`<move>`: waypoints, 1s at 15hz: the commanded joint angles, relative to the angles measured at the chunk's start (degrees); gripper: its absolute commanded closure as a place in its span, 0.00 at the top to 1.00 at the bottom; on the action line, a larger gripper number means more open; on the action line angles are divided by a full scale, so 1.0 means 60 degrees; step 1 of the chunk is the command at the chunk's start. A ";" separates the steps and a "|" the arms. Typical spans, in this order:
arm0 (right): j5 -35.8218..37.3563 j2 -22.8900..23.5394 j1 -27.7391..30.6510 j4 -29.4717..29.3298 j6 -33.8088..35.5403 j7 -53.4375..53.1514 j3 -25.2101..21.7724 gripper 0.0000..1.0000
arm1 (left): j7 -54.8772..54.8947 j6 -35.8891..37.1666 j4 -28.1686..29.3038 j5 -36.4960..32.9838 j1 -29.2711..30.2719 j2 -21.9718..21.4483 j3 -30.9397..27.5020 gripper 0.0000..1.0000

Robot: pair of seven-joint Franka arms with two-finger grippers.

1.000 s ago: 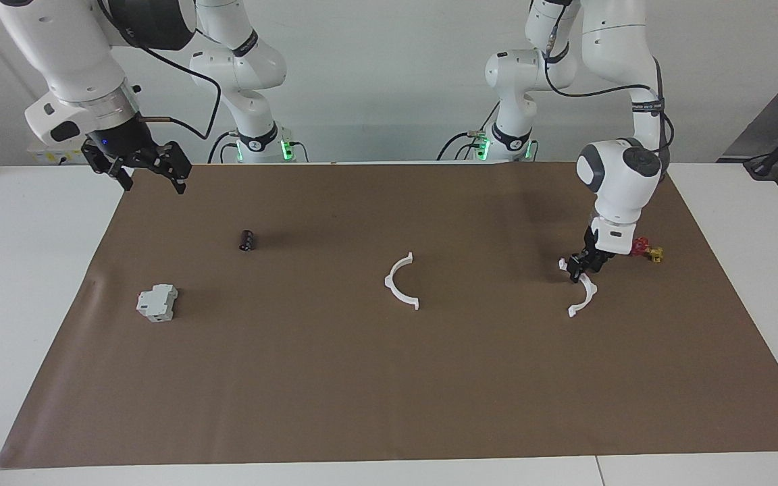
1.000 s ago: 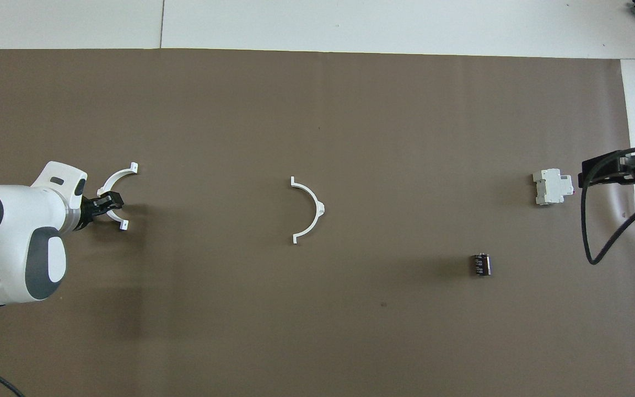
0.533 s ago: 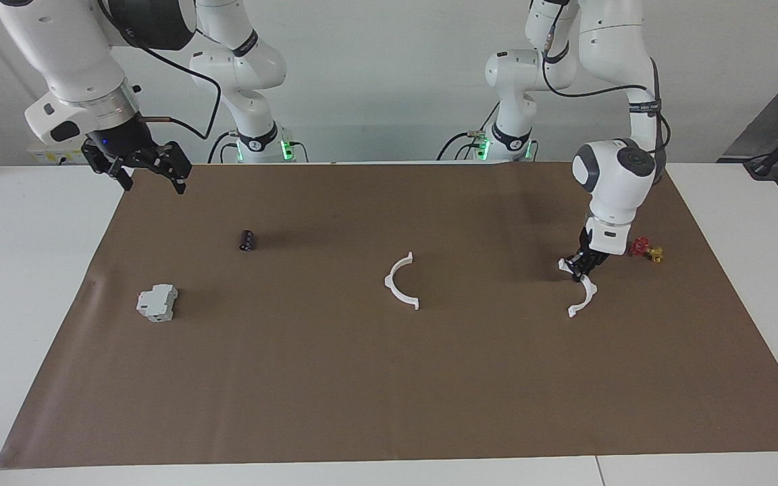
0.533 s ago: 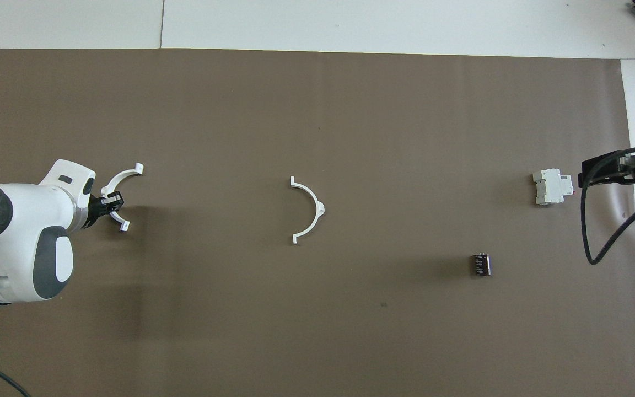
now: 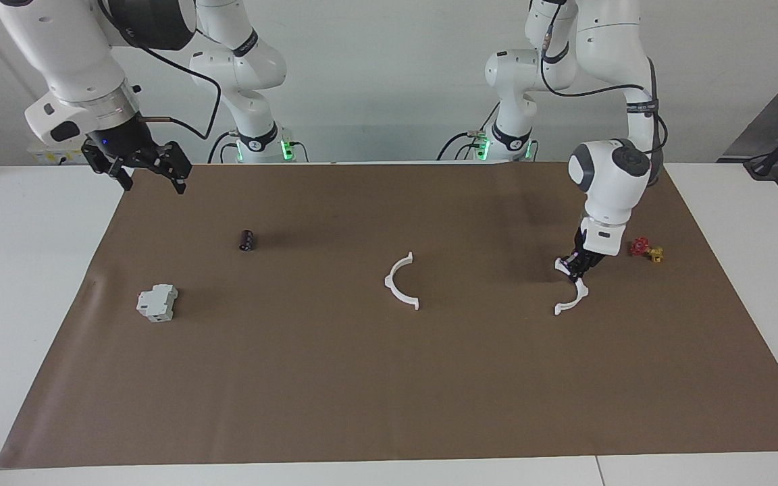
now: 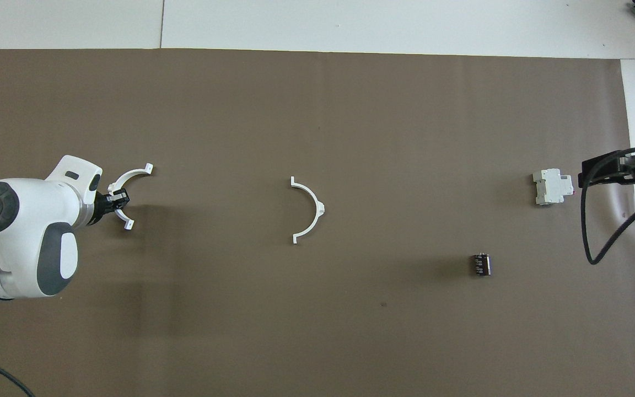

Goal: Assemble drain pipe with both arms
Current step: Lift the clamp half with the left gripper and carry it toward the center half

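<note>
Two white half-ring arcs of the drain pipe are on the brown mat. One arc [image 5: 402, 282] [image 6: 308, 209] lies free at the mat's middle. My left gripper [image 5: 577, 264] [image 6: 117, 199] is shut on the second arc [image 5: 573, 297] [image 6: 130, 177] toward the left arm's end, holding it at its curve just above the mat. My right gripper [image 5: 138, 165] [image 6: 620, 172] hangs open and empty in the air over the mat's edge at the right arm's end, waiting.
A small red-and-yellow valve-like piece [image 5: 646, 250] lies beside the left gripper. A grey-white boxy block [image 5: 157, 302] [image 6: 552, 187] and a small dark cylinder [image 5: 247, 239] [image 6: 481, 264] lie toward the right arm's end. White table borders the mat [image 5: 335, 378].
The left gripper closed on the arc and shifted it a little toward the mat's middle; the arc turned slightly. The right arm has not moved.
</note>
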State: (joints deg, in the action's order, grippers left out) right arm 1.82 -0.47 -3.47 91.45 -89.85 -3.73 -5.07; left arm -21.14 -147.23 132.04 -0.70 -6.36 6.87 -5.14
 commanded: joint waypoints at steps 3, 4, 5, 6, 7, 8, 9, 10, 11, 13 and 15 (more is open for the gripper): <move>0.0107 -0.0054 0.0138 0.0022 0.0121 0.0211 0.0098 1.00 | -0.1512 0.0895 -0.0459 0.0073 -0.0944 -0.0222 -0.0095 0.00; 0.0107 -0.0054 0.0138 0.0022 0.0121 0.0211 0.0098 1.00 | -0.1878 0.1040 -0.0473 0.0073 -0.1135 -0.0266 -0.0095 0.00; 0.0107 -0.0054 0.0138 0.0022 0.0121 0.0211 0.0098 1.00 | -0.2273 0.1143 -0.0473 0.0073 -0.1441 -0.0310 -0.0095 0.00; 0.0107 -0.0054 0.0138 0.0022 0.0121 0.0211 0.0098 1.00 | -0.2567 0.1188 -0.0473 0.0073 -0.1633 -0.0354 -0.0095 0.00; 0.0107 -0.0054 0.0138 0.0022 0.0121 0.0211 0.0098 1.00 | -0.2860 0.1275 -0.0473 0.0073 -0.1736 -0.0383 -0.0095 0.00; 0.0107 -0.0054 0.0138 0.0022 0.0121 0.0211 0.0098 1.00 | -0.3197 0.1349 -0.0473 0.0073 -0.1998 -0.0427 -0.0095 0.00; 0.0107 -0.0054 0.0138 0.0022 0.0121 0.0211 0.0098 1.00 | -0.3519 0.1509 -0.0473 0.0073 -0.2204 -0.0500 -0.0095 0.00; 0.0107 -0.0054 0.0138 0.0022 0.0121 0.0211 0.0098 1.00 | -0.3841 0.1569 -0.0459 0.0073 -0.2351 -0.0515 -0.0095 0.00; 0.0107 -0.0054 0.0138 0.0022 0.0121 0.0211 0.0098 1.00 | -0.4062 0.1569 -0.0459 0.0073 -0.2512 -0.0515 -0.0095 0.00; 0.0107 -0.0054 0.0138 0.0022 0.0121 0.0211 0.0098 1.00 | -0.4574 0.1526 -0.0430 0.0058 -0.2805 -0.0530 -0.0066 0.00; 0.0107 -0.0054 0.0138 0.0022 0.0121 0.0211 0.0098 1.00 | -0.5102 0.1351 -0.0342 0.0058 -0.3127 -0.0559 -0.0022 0.00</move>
State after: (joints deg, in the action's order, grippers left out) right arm 1.82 -0.47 -3.47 91.45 -89.85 -3.73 -5.07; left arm -48.40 -139.49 129.20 -0.70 -22.77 4.77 -4.72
